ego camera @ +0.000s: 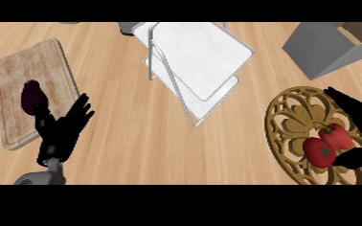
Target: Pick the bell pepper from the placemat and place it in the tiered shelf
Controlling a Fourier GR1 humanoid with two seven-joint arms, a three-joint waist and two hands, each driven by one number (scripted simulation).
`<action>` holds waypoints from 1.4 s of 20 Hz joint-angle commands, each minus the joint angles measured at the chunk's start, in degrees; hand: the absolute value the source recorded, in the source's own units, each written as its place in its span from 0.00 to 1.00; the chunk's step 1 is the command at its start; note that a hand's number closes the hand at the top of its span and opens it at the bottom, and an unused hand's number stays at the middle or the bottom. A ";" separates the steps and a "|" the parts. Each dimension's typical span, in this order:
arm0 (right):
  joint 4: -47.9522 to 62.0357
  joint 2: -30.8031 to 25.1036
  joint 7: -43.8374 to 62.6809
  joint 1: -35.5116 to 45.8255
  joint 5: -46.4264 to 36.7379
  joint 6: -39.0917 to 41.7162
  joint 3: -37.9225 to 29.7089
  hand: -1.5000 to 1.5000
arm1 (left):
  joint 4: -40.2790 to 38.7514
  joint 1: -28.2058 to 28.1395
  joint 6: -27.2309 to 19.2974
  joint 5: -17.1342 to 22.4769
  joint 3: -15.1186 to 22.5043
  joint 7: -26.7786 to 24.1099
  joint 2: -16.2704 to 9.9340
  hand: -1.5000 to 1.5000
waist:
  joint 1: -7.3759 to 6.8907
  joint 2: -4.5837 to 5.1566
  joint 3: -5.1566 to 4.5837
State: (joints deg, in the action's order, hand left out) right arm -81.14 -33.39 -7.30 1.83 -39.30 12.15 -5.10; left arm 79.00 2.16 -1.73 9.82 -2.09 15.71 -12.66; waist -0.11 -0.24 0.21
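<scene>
Two black hands show over the wooden surface point(134, 139), but only one is near the job. The red bell pepper point(326, 144) lies on the round gold placemat point(290, 119) at the right side, close to the edge of the view. The right hand point(346, 106) is around it: dark fingers reach in above the pepper and another dark bit, maybe the thumb, sits just below it. The fingers look straight and open, and they are not pinching the pepper. The left hand point(67, 127) rests far off at the left, fingers spread and holding nothing, next to a wooden cutting board point(42, 72) with a dark purple thing point(32, 96) on it. The white tiered shelf point(198, 57) stands in the middle, well apart from the pepper. What could go wrong? The pepper is bumpy and smooth, so it could slide out if the hand lifts before its fingers close all the way around. It could also roll off the mat. On the way over, the hand could bump the thin wire frame of the shelf, or come in too low and hit the rim of a tray. A grey block point(325, 48) sits near that path too.
</scene>
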 commanded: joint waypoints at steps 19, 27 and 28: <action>6.95 2.36 -17.37 0.68 -7.56 -1.81 4.12 1.00 | -2.26 -3.13 3.88 -0.03 -2.99 -2.81 0.54 0.50 | 0.14 0.20 -0.22; -0.84 24.12 8.15 0.70 -9.44 -5.66 7.18 1.00 | -1.53 0.09 1.18 -2.02 -1.23 0.09 2.01 0.50 | -0.18 0.43 -0.57; -1.07 24.94 10.16 1.57 -9.18 -5.63 6.04 1.00 | -0.83 0.30 1.40 -1.72 -1.28 0.60 1.81 0.50 | -0.58 0.38 -0.64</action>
State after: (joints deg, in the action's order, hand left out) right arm -82.50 -20.84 -8.47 2.11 -49.93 9.19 -0.12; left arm 79.04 2.59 -0.64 7.89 -3.93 15.55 -11.43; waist 0.53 -1.04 -1.49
